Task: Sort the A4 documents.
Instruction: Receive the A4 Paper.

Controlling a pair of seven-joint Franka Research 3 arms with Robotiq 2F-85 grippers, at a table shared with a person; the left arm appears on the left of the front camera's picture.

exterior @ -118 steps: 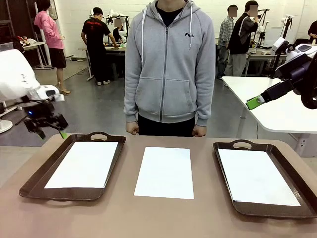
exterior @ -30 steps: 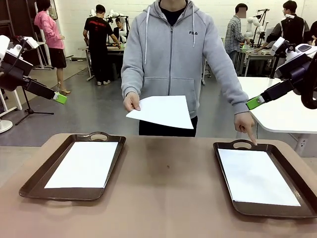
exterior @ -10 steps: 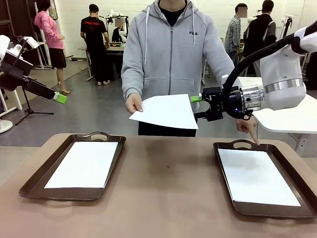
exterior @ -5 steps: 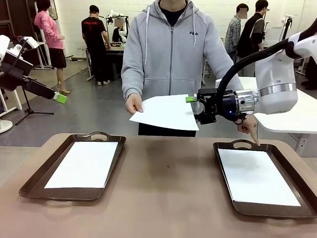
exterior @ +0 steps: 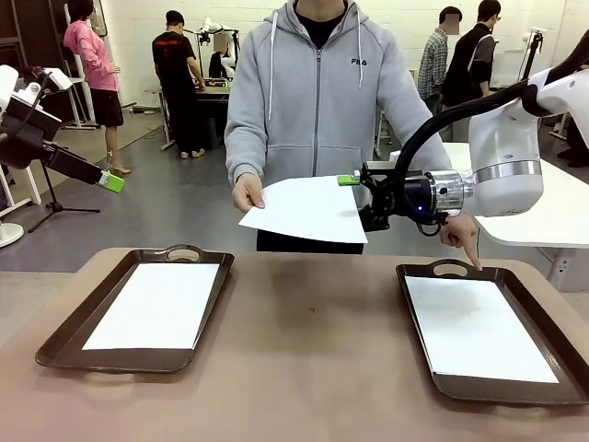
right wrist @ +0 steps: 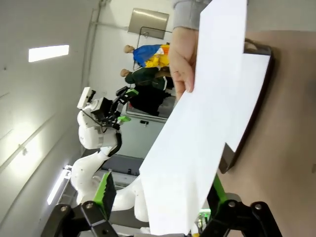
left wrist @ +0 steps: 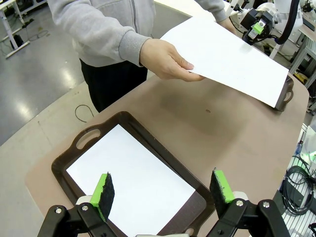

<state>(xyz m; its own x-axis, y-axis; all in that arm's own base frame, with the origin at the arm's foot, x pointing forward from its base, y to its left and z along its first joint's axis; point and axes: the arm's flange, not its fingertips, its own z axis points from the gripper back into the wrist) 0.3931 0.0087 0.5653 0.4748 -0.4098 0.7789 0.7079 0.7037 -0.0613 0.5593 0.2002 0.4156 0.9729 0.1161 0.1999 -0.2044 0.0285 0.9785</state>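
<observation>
Reaching further in than a moment ago, the right gripper [exterior: 359, 201] is straddling the edge of the A4 sheet [exterior: 308, 208] the person's hand [exterior: 247, 192] is holding out above the table [exterior: 304, 368] — its jaws are narrowing, not clamped. Left gripper [left wrist: 163, 190] is hanging wide open — over the left tray [left wrist: 74, 150].

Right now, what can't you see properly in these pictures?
- Front view: the held sheet hides the right claw's lower finger, so whether it grips yet is unclear.
- Right wrist view: the same sheet covers most of the left tray.
- Front view: the picture's edge cuts off the right tray's near right corner.
</observation>
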